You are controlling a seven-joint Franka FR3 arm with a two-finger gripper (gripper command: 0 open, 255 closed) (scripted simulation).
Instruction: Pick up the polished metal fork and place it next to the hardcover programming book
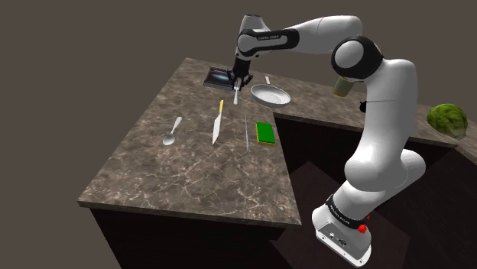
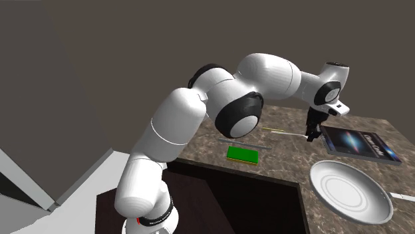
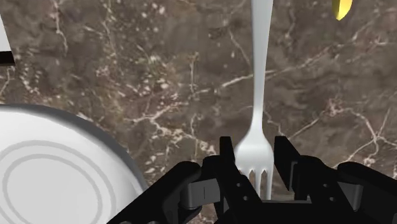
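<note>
Brown marbled countertop [image 1: 191, 176]; gripper [image 3: 254, 156] held the silvery fork [image 3: 261, 83] clamped near its tines, close beside the book [image 2: 362, 143]; placing step judged in hand; next move needed a flat lowering and release, clear of the plate [image 3: 51, 172].

The slim, pale polished metal fork [image 3: 260, 95] is clasped at its tines between the fingers of the black gripper [image 3: 255, 156]. Its handle points away from the gripper, down toward the marbled brown bench [image 3: 159, 76]. The dark hardcover book [image 2: 362, 145] with a blue starry cover lies flat on the bench, just beside the gripper.
</note>
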